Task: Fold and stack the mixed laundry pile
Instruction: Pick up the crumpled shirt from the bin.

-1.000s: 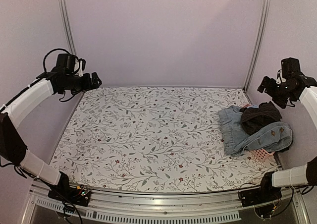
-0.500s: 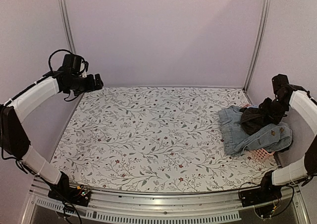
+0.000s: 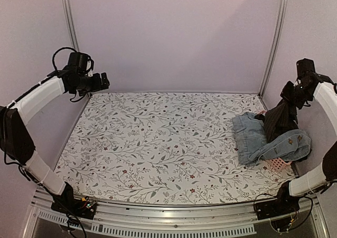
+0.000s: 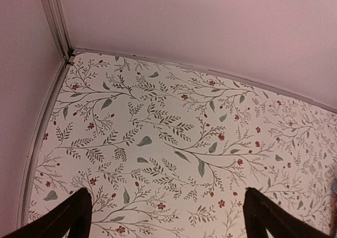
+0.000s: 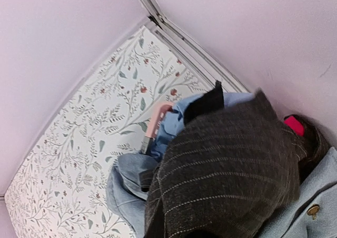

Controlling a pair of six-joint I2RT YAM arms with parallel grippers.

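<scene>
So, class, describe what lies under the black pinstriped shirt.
Faded denim, a red garment and the pink basket rim show beneath the black pinstriped shirt; anything deeper is covered.

Matt pinstriped woven shirt (image 5: pixel 226 164), faded denim (image 3: pixel 250 138), pink plastic basket (image 3: pixel 279 167), matt floral-print tabletop (image 3: pixel 158 143).

My right gripper (image 3: pixel 290 94) holds the black pinstriped shirt (image 3: pixel 278 123) aloft, stretched taut above the faded light-blue denim pieces (image 3: pixel 251 139) heaped at my right. A red garment (image 5: pixel 294 125) peeks out beside it.
</scene>
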